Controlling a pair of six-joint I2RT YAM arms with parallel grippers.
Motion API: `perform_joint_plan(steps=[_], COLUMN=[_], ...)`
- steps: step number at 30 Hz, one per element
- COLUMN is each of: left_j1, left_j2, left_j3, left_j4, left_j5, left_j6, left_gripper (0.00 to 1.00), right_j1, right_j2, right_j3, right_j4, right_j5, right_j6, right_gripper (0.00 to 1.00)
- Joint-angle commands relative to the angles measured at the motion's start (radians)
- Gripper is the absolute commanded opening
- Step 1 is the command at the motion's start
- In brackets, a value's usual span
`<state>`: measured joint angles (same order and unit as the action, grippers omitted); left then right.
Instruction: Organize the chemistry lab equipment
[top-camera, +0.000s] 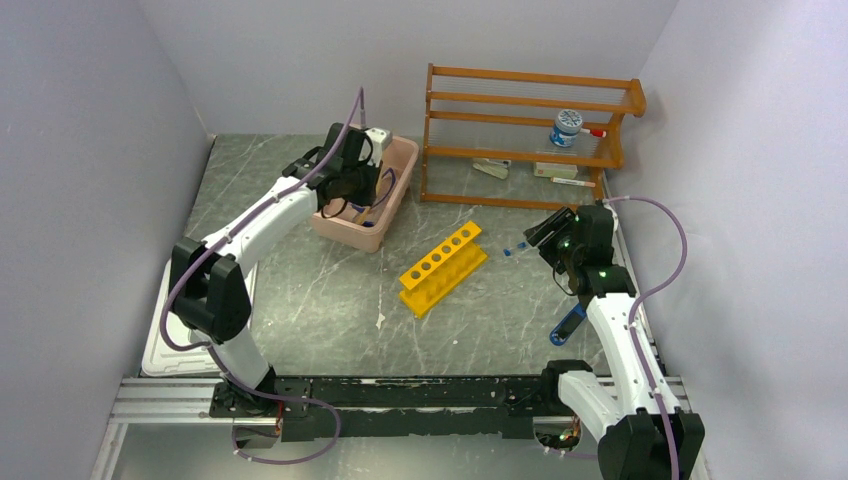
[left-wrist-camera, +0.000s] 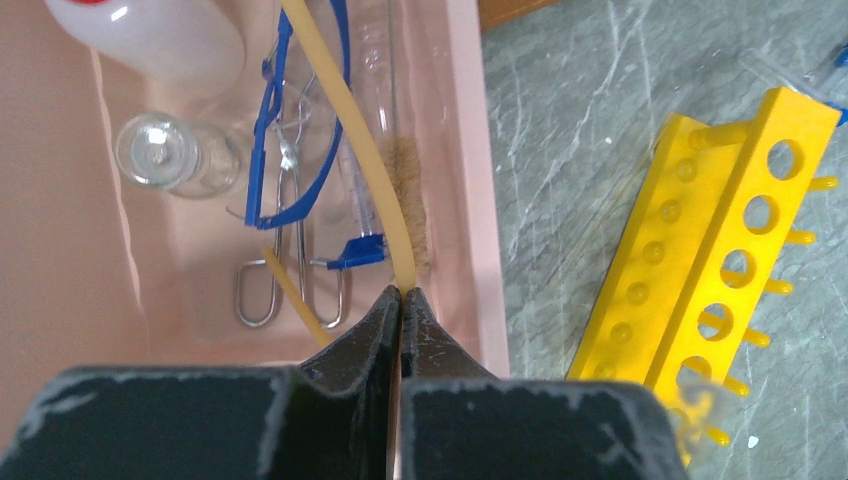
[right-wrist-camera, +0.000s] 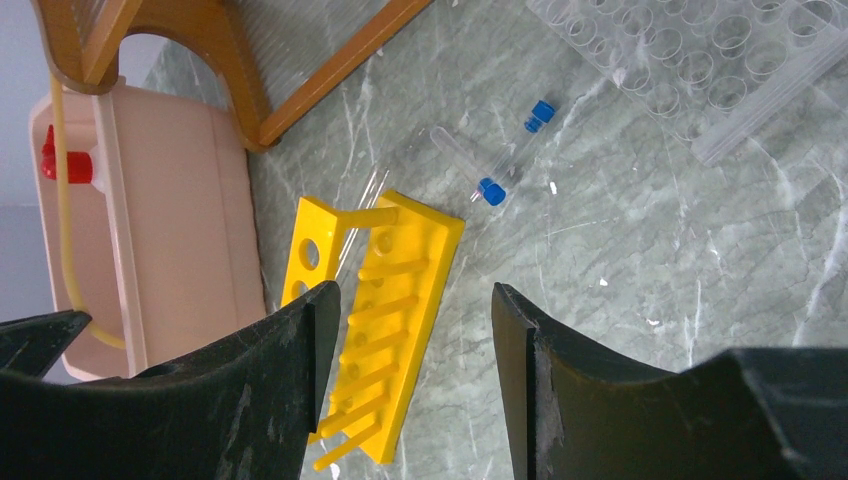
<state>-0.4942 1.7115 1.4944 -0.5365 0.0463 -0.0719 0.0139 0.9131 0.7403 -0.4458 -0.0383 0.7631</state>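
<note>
Tan tubing (left-wrist-camera: 362, 150) is the item in hand. The left gripper (left-wrist-camera: 402, 300) is clamped tight on one end, jaws closed w/ only the hose btw them, over the pink tub (left-wrist-camera: 465, 150) close to its wall. The rest of the hose runs off across the tub, past the blue-framed goggles (left-wrist-camera: 265, 130) & beside a bristle brush (left-wrist-camera: 412, 200). The right gripper (right-wrist-camera: 415, 310) is parted roughly halfway w/ nothing in it, aimed toward the yellow holed rack (right-wrist-camera: 400, 260) but apart from it.

The step looks like stowing the hose in the tub. To do it well:
- Bring the pinched end down inside the wall before letting go, not onto the rim, or the springy hose prob. flips out.
- Feed it along the wall side so it doesn't snag the goggles or the metal tongs (left-wrist-camera: 300, 240).
- Don't knock the tiny clear beaker (left-wrist-camera: 160, 150).

Views:
- **Left wrist cam:** the closest look at the tub's contents, incl. the red-capped white squeeze bottle (left-wrist-camera: 160, 35), & the pinch itself.
- **Right wrist cam:** shows plainly two blue-capped tubes (right-wrist-camera: 465, 165) loose on the table just past the rack, plus a clear well tray (right-wrist-camera: 700, 50). In the top cam the tubes are mere blue specks.
- **Top cam:** hides the grip behind the arm but gives the layout, w/ tub left, rack centre & wooden shelf rack (top-camera: 530, 130) at the back.
</note>
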Motion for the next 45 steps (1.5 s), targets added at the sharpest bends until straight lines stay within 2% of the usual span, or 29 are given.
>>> perform_joint_plan(steps=[1, 8, 29, 39, 45], left_j1=[0.015, 0.031, 0.039, 0.039, 0.039], left_j2=[0.023, 0.113, 0.201, 0.228, 0.169], left_j3=[0.004, 0.08, 0.17, 0.258, 0.312], left_j4=[-0.066, -0.183, -0.271, -0.313, -0.308], left_j5=[-0.037, -0.045, -0.107, -0.081, -0.056], left_j6=[-0.036, -0.074, -0.08, -0.075, -0.077], left_gripper=[0.05, 0.05, 0.05, 0.2, 0.38], right_j1=[-0.008, -0.008, -0.009, -0.008, -0.008], right_j2=[-0.024, -0.059, -0.075, -0.055, -0.047], right_j3=[0.001, -0.007, 0.005, 0.016, 0.023], right_j4=[-0.003, -0.012, -0.032, -0.015, -0.013], right_j5=[-0.011, -0.012, -0.01, -0.017, -0.011], right_j6=[0.009, 0.019, 0.012, 0.009, -0.003], right_gripper=[0.61, 0.61, 0.61, 0.61, 0.61])
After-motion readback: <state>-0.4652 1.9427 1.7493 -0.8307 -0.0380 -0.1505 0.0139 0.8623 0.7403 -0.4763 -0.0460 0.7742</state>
